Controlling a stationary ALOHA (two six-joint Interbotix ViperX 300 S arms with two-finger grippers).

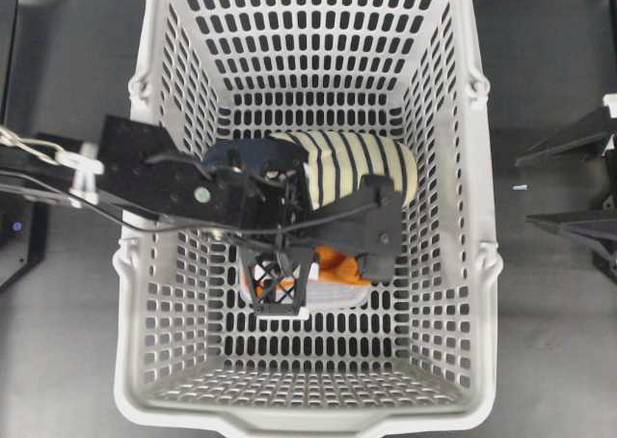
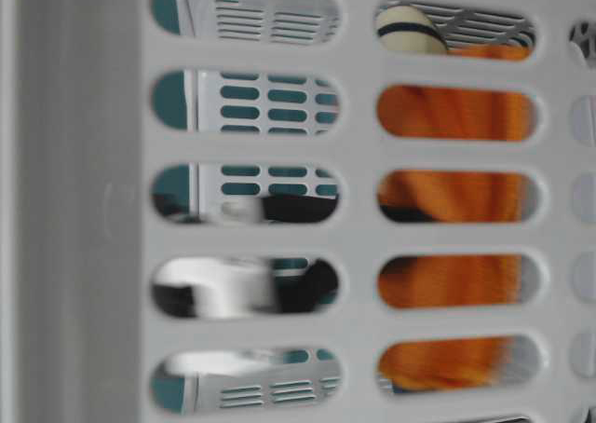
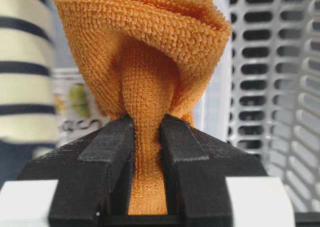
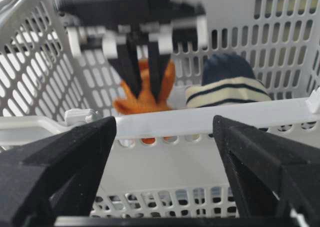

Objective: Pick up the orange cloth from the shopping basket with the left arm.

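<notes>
Now I see my left gripper (image 3: 146, 137) down inside the basket (image 1: 145, 293), its fingers pinched on a fold of the orange cloth (image 3: 145, 52), beside a striped bundle (image 1: 362, 163). My right gripper (image 4: 165, 157) waits outside the rim, fingers spread wide.

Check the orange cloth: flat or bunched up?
Bunched. The left gripper pinches a fold of the cloth, which rises from the jaws in a gathered, puckered lump inside the basket.

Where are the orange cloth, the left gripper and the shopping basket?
orange cloth (image 3: 150, 62): left wrist view, bunched fold.
left gripper (image 3: 146, 137): left wrist view, between fingertips, shut on cloth.
shopping basket (image 1: 487, 264): overhead view, right rim.
</notes>
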